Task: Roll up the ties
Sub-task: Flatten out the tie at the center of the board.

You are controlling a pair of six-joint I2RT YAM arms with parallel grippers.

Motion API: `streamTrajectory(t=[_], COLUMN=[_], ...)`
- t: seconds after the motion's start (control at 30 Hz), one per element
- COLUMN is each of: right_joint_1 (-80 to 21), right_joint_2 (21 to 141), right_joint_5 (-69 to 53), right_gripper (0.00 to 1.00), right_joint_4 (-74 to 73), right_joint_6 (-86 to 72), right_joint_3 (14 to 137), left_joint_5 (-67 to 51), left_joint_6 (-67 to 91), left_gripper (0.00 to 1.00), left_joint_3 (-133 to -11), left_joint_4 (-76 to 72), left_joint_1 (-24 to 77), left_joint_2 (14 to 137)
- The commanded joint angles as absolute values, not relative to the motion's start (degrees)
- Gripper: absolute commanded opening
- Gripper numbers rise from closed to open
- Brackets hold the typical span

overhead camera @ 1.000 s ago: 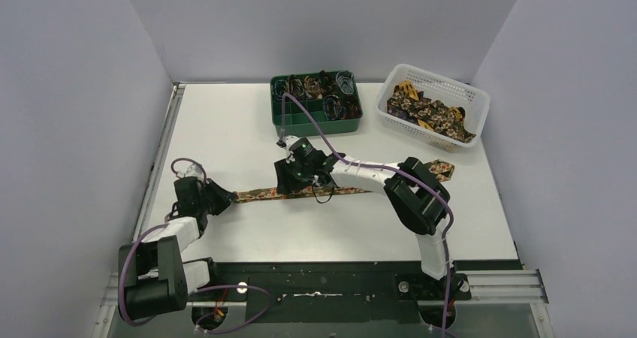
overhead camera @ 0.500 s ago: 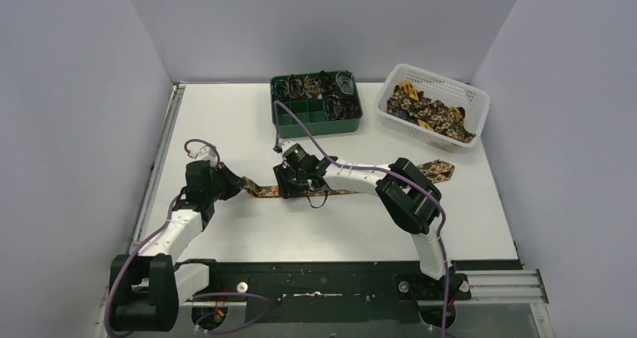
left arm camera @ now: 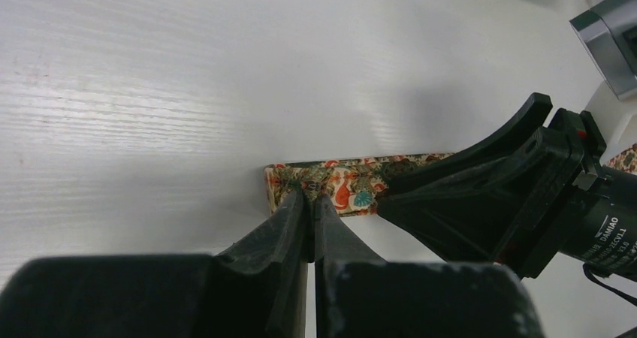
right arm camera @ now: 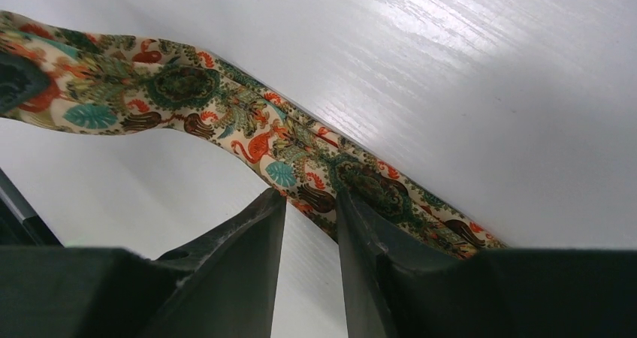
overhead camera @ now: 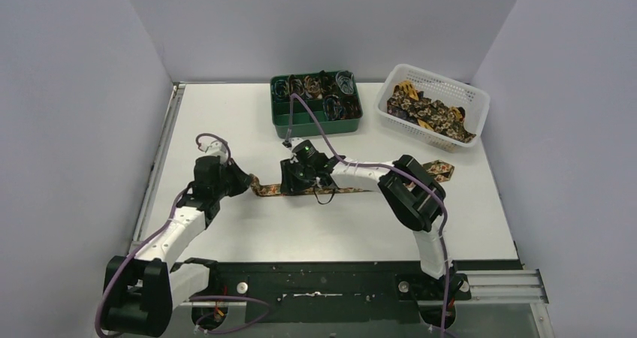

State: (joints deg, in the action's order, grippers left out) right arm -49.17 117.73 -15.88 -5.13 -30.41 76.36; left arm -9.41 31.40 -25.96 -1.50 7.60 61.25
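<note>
Long narrow fabric tie (overhead camera: 265,188) in a busy cream, orange-red, green and teal print is laid out flat across the middle of the white surface (overhead camera: 225,120). It runs left to right, and its wider far end (overhead camera: 440,170) is seen past the right arm's elbow, near the basket.

Left pincer (overhead camera: 242,182) is set at the tie's narrow left end. In the left wrist view its fingers (left arm camera: 289,218) are pressed together on the near edge of that end, so the fabric is pinched. In the right wrist view that end is seen raised off the surface, with a shadow under it.

Right pincer (overhead camera: 293,185) is placed just beside the left one, a little further along the strip, tips down on the fabric. A narrow gap is seen between its fingers (right arm camera: 252,233), and the tie's edge crosses at the tips. Whether the fabric is actually gripped cannot be told. The two pincers are close together but not touching.

Green rectangular plastic tray (overhead camera: 315,132) with compartments sits at the back centre of the surface. Dark coils and thin coloured loops are seen in it, too small to sort. White plastic lattice basket (overhead camera: 421,130) stands at the back right, holding more ties (overhead camera: 432,113) in a darker floral print in a loose heap.
</note>
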Motion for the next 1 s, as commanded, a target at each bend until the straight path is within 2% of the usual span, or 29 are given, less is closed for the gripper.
streamTrajectory(t=[0.0,0.17,0.47,0.63,0.97], right_joint_1=[-48.3,-47.8,-46.8,-45.8,-41.4], right_joint_2=[115.6,115.5,113.5,110.2,99.5], right_joint_5=[-18.9,-20.2,-21.0,-24.2,-18.5], right_gripper=[0.34,0.34,0.34,0.35,0.38], right_joint_4=[-1.5,-0.4,2.7,7.1,3.2], right_joint_6=[-32.7,-33.8,-35.7,-36.1,-35.6], right_joint_3=[74.5,74.0,71.9,69.0,61.2], left_joint_5=[-9.1,-4.8,-5.0,-4.0,-3.9], left_joint_6=[31.1,30.1,32.5,33.0,31.6], left_gripper=[0.0,0.0,0.0,0.0,0.0], left_joint_3=[-29.2,-31.6,-32.1,-31.8,-34.1], left_joint_4=[-4.3,-2.7,-7.5,-9.3,-8.3], left_joint_1=[10.7,14.4,18.2,20.3,22.2], left_joint_2=[63.7,66.5,71.9,73.6,76.7])
